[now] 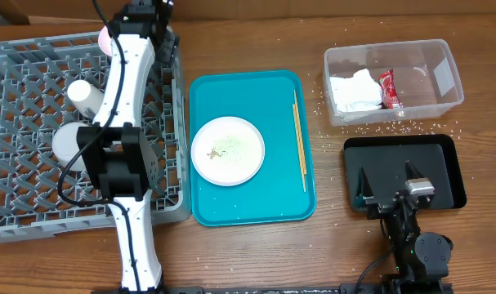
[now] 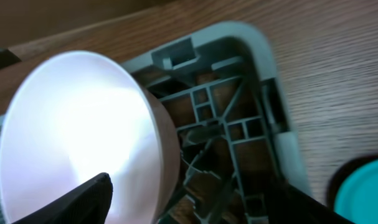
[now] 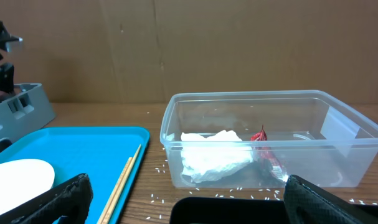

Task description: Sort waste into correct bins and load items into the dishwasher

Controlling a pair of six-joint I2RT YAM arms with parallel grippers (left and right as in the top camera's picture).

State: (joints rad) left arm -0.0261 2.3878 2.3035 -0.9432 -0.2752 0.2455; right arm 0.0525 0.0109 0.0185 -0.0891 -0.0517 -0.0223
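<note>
Work surface: a wooden table, mid-brown, with fine straight grain running left to right in the overhead view. It is matte with a faint sheen under even, diffuse light that throws only soft shadows. Backdrop, in the right wrist view: a flat brown wall panel stands behind the table's far edge, board-like and plain, with one vertical seam left of centre and a few pale specks.

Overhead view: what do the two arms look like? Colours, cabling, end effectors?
Left arm: white tubular links, black joint housings, a black cable looping alongside. Right arm: mostly black, with a round base joint and a silver-grey block near the wrist. End effector fingers are matte black with rounded edges.
</note>
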